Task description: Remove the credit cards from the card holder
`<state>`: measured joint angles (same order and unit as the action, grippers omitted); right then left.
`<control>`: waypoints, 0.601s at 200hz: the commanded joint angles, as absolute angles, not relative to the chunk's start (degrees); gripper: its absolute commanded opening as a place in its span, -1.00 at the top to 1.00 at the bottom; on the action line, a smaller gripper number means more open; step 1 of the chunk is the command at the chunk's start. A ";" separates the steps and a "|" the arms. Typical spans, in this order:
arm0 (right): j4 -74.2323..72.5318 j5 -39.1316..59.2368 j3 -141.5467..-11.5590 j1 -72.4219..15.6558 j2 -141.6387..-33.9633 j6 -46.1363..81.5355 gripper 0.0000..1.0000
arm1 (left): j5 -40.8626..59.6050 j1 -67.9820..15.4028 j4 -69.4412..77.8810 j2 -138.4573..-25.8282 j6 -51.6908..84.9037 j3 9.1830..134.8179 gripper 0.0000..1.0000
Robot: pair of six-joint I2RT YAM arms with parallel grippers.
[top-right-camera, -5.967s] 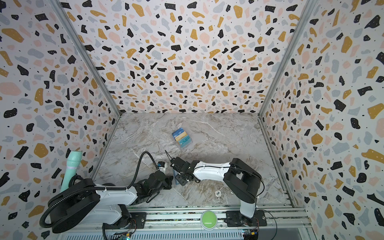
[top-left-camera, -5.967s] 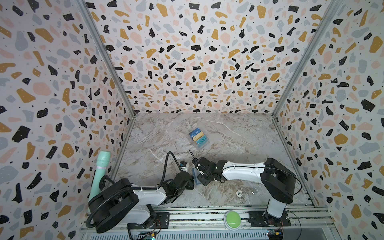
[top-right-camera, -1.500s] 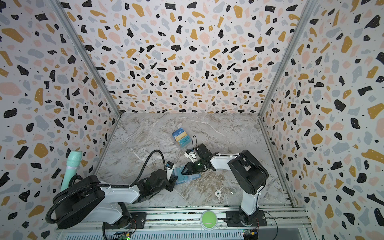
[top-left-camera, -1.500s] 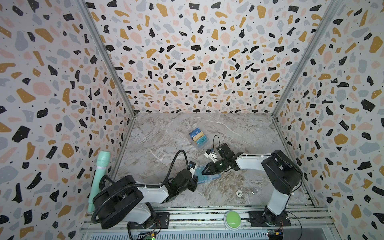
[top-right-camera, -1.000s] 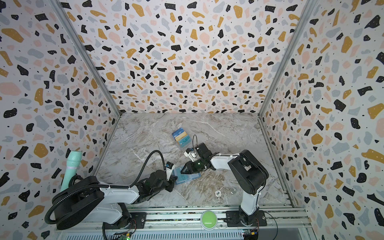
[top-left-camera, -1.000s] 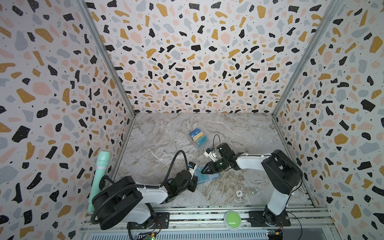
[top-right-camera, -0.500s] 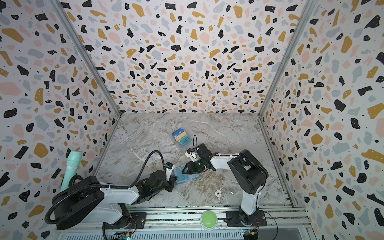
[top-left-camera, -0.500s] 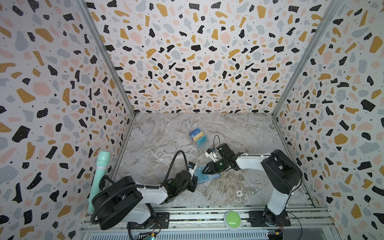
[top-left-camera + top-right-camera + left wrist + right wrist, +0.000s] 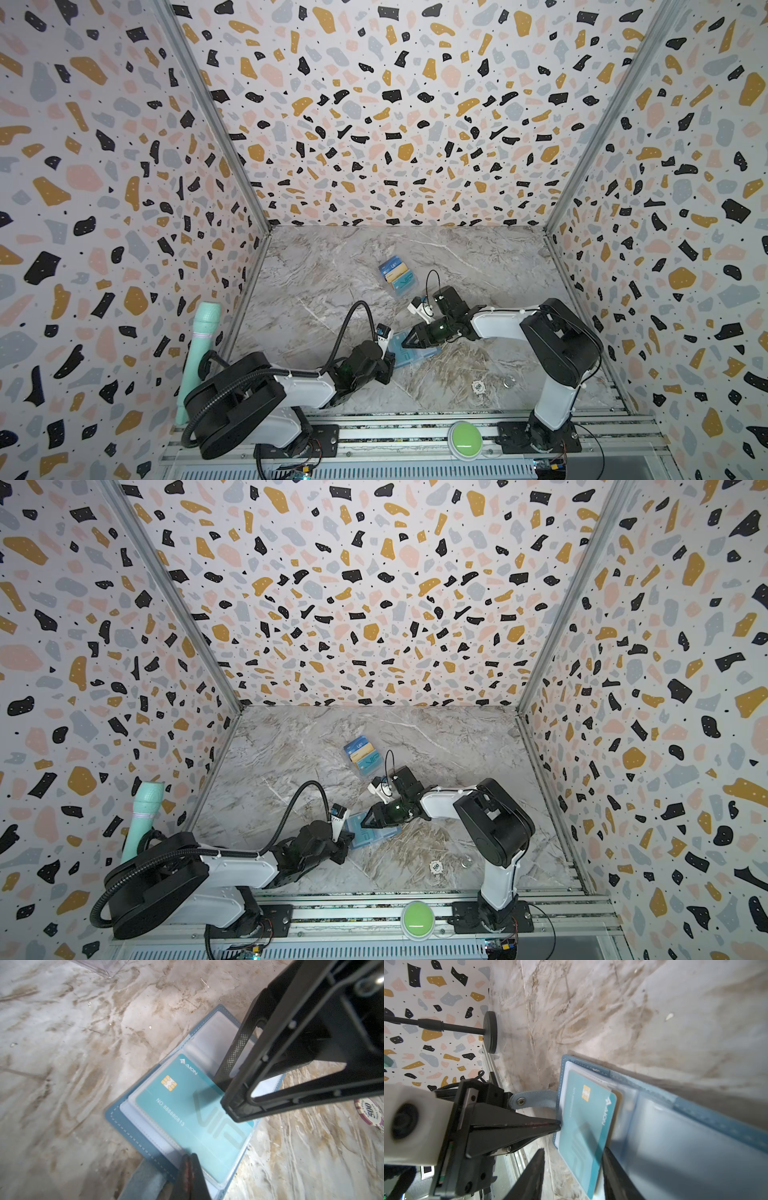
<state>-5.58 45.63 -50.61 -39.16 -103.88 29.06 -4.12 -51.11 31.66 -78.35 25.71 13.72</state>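
The slate-blue card holder (image 9: 415, 354) (image 9: 376, 833) lies open on the marble floor, its clear sleeve pages up. A teal credit card (image 9: 187, 1109) (image 9: 583, 1126) with a gold chip shows in the page nearest its strap tab (image 9: 529, 1101), and a tan card edge (image 9: 618, 1095) peeks out behind it. My left gripper (image 9: 190, 1156) (image 9: 388, 365) is shut, its tips pressing on the holder's outer edge beside the tab. My right gripper (image 9: 573, 1150) (image 9: 405, 343) is open and straddles the teal card's short width, one finger off the holder's edge and one at the fold-side edge.
A clear tiered stand (image 9: 397, 276) (image 9: 363, 757) holding three cards sits behind the holder. A poker chip (image 9: 478, 387) (image 9: 372, 1114) and a small metal ring (image 9: 509, 380) lie front right. A green button (image 9: 464, 434) sits on the front rail. Speckled walls close three sides.
Nothing visibly moved in the last second. Six seconds ago the right gripper was nearer the left one, farther left; it now reaches in from the right and the holder shows lying open.
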 commanded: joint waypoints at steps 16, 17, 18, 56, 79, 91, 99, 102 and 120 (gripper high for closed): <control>-8.71 51.07 -49.57 -39.26 -104.42 30.59 0.08 | -4.75 -51.24 31.64 -79.29 25.75 12.30 1.00; -8.80 51.20 -49.57 -39.23 -104.42 30.63 0.08 | -4.75 -51.20 31.64 -79.33 25.75 12.30 1.00; -8.79 51.31 -49.53 -39.21 -104.50 30.65 0.08 | -4.75 -51.22 31.64 -79.35 25.75 12.30 1.00; -11.94 55.15 -48.33 -39.12 -107.49 32.14 0.08 | -4.92 -51.23 31.55 -79.20 25.75 12.22 1.00; -13.14 56.81 -48.16 -39.13 -109.16 32.61 0.08 | -5.10 -51.19 31.36 -79.19 25.78 12.22 1.00; -13.14 57.08 -48.16 -39.08 -109.58 32.52 0.08 | -5.19 -51.18 31.28 -79.18 25.75 12.22 1.00; -13.16 57.32 -48.16 -39.03 -109.72 32.48 0.08 | -5.21 -51.24 31.30 -79.15 25.75 12.22 1.00; -13.17 57.37 -48.15 -39.02 -109.80 32.45 0.08 | -5.23 -51.22 31.33 -79.06 25.77 12.22 1.00; -13.35 58.02 -47.99 -39.02 -110.05 32.44 0.08 | -5.27 -51.22 31.38 -79.19 25.79 12.30 1.00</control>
